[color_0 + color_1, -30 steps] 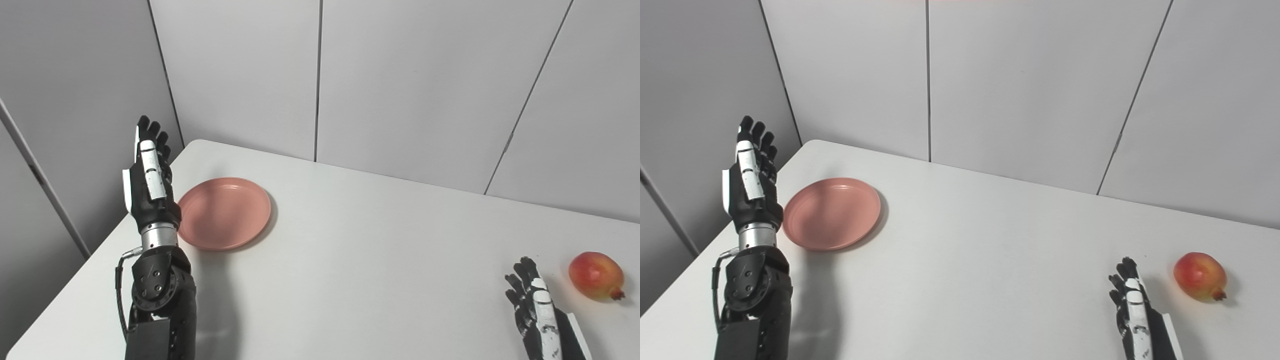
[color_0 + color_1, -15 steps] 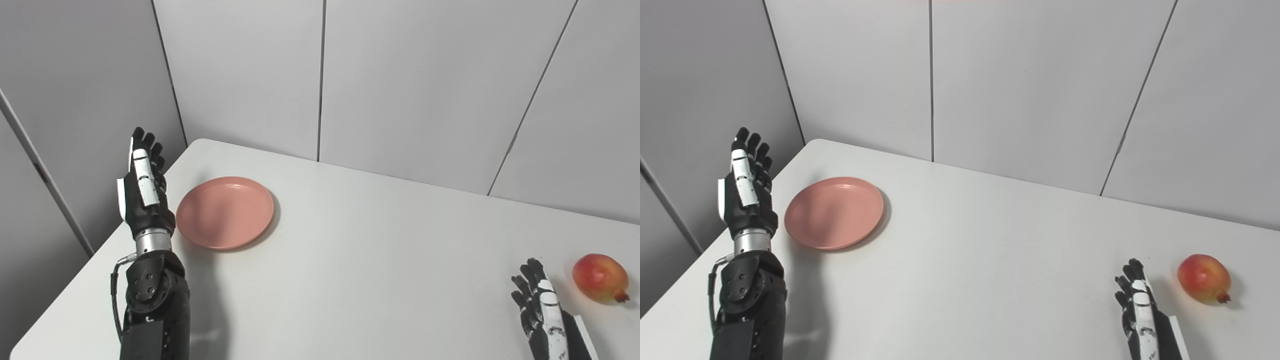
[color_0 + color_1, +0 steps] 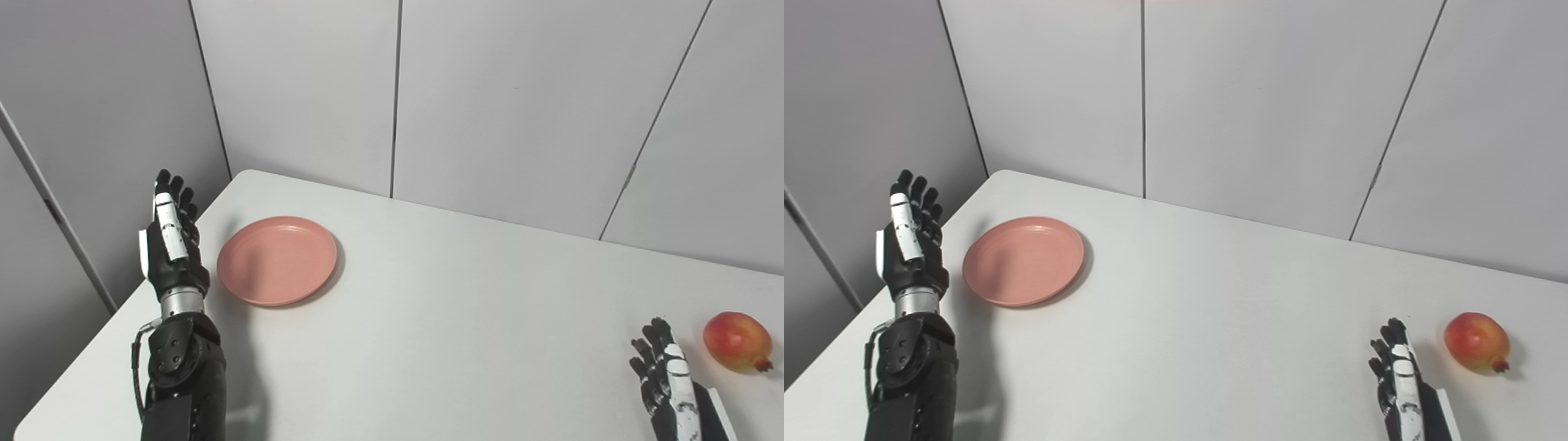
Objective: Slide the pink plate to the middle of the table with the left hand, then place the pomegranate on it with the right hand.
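I'm seeing the plain pink plate (image 3: 277, 260) sitting just right of my left hand (image 3: 169, 245), fingers spread, empty. The red-yellow pomegranate (image 3: 737, 341) is lying near my right hand (image 3: 664, 380), likewise spread and empty.

No legible text or labels

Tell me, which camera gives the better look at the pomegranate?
The right eye view: the pomegranate lies whole, well inside the picture, beside the right hand. The left eye view shows it whole too, only pushed close to the picture's right edge.
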Tool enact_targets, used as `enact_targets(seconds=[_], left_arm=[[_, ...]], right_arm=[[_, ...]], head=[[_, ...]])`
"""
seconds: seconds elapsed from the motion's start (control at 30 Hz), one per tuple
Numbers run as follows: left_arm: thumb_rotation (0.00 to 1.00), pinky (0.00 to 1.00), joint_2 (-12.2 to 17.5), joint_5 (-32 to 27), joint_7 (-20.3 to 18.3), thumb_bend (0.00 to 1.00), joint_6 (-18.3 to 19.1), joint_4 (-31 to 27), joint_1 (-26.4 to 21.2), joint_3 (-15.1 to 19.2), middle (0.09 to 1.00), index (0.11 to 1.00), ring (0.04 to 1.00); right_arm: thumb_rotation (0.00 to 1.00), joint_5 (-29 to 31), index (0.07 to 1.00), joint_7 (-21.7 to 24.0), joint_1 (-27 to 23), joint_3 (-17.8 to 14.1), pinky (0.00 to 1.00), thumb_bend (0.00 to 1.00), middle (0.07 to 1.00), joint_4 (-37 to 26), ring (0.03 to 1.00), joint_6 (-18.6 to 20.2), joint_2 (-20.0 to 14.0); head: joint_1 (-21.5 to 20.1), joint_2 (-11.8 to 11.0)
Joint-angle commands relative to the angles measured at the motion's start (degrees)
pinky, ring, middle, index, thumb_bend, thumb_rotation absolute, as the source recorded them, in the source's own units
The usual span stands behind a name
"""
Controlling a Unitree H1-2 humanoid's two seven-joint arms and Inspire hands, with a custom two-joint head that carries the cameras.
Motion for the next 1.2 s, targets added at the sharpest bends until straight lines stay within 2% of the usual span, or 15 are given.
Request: enact_targets(seconds=[0.0,0.43,0.8,1.17], left_arm=[[1.0,1.0,1.3,-0.6,-0.8,0.42,-2.5,-0.8,-1.1,0.0,0.969,0.945,0.964],[1.0,1.0,1.7,-2.9,-2.2,0.42,-4.7,2.4,-0.1,-0.1,0.982,0.963,0.974],[1.0,0.97,2.4,-4.3,-3.7,0.42,-6.0,5.9,0.3,0.1,0.958,0.942,0.955],[1.0,0.93,2.1,-4.8,-3.3,0.39,-7.3,8.7,0.2,0.6,0.953,0.945,0.937]], right_arm=[[1.0,0.0,0.986,0.1,-1.3,-0.4,1.0,0.18,0.993,-1.6,0.992,-2.3,-0.5],[1.0,0.3,0.985,0.0,-1.3,-0.6,1.0,0.16,0.991,-2.0,0.992,-1.8,-0.5],[1.0,0.0,0.99,0.1,-1.4,-0.5,1.0,0.17,0.997,-1.9,0.995,-2.1,-0.6],[1.0,0.4,0.988,0.2,-1.5,-0.6,1.0,0.17,0.993,-1.7,0.991,-2.0,-0.8]], head=[[0.1,0.1],[0.4,0.2],[0.3,0.1],[0.4,0.0]])
